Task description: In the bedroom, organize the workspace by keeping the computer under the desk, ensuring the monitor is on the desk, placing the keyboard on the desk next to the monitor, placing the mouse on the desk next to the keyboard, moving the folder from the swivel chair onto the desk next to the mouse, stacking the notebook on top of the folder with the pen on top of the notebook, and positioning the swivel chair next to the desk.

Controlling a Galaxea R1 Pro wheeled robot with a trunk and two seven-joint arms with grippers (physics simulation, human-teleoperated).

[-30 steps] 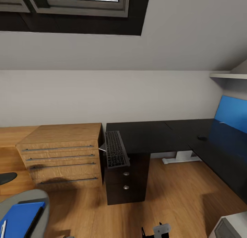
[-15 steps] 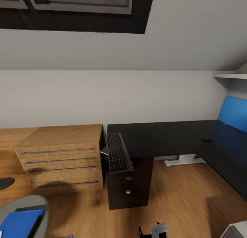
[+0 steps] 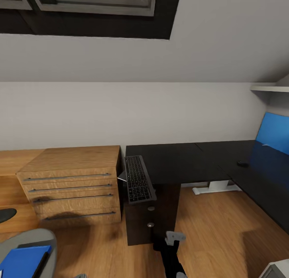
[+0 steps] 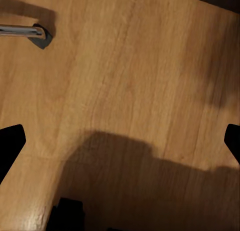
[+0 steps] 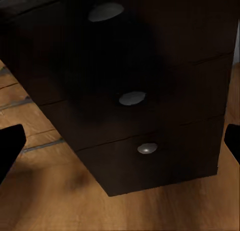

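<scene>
Raised since half a second ago, the right hand point(image 3: 170, 238) is now seen in the head view in front of the black drawer pedestal point(image 3: 146, 218), where earlier only a small part of it showed at the bottom edge. In the right wrist view its two dark fingertips point(image 5: 11, 146) are set wide apart at the frame's sides, with nothing between them, and the pedestal's three round knobs point(image 5: 132, 97) are faced. The left hand point(image 4: 120, 141) is likewise spread open — its fingertips are seen at the edges of the left wrist view over bare wooden floor point(image 4: 125, 71), where a chrome chair leg with a caster point(image 4: 25, 33) is caught in one corner. The rest of the scene is unchanged since that earlier frame. The keyboard point(image 3: 138, 184) is laid along the left end of the worktop point(image 3: 180, 161), with its near end overhanging the edge above the pedestal. A small dark object, probably the mouse point(image 3: 242, 163), is found on the worktop near the blue back panel point(image 3: 275, 134). The blue folder point(image 3: 22, 262) is left on the grey seat of the swivel chair point(image 3: 42, 240) at the lower left, beside the light wooden drawer cabinet point(image 3: 70, 185). No writing or brand mark can be read anywhere.
</scene>
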